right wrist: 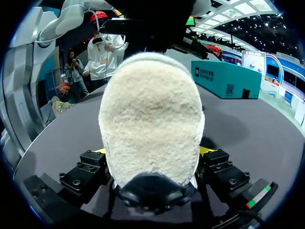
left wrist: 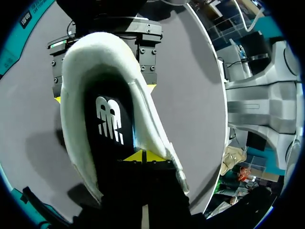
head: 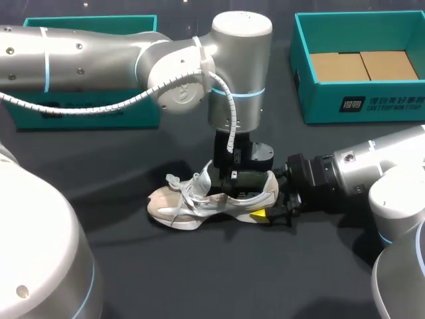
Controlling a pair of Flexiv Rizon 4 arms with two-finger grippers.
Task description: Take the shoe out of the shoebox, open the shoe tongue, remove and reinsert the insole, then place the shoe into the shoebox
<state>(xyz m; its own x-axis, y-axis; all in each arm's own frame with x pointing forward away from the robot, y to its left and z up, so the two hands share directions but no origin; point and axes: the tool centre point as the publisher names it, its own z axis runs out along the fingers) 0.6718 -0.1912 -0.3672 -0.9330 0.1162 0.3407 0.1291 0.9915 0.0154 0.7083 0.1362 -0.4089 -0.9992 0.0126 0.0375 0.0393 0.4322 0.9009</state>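
The shoe (head: 212, 199) lies on its sole on the dark table (head: 199, 279), toe to the left, in front of the two teal box halves at the far side. The right gripper (right wrist: 153, 151) clamps its heel from both sides. The left gripper (left wrist: 143, 156) hangs in the shoe's opening over the insole (left wrist: 109, 121), tips pressed together; I cannot tell whether they pinch anything.

Dark grey matte table (head: 199, 279) under soft light, with faint blurred shadows across its surface.

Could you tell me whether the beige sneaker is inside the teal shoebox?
No, the beige sneaker lies on the dark tabletop, apart from the open teal shoebox.
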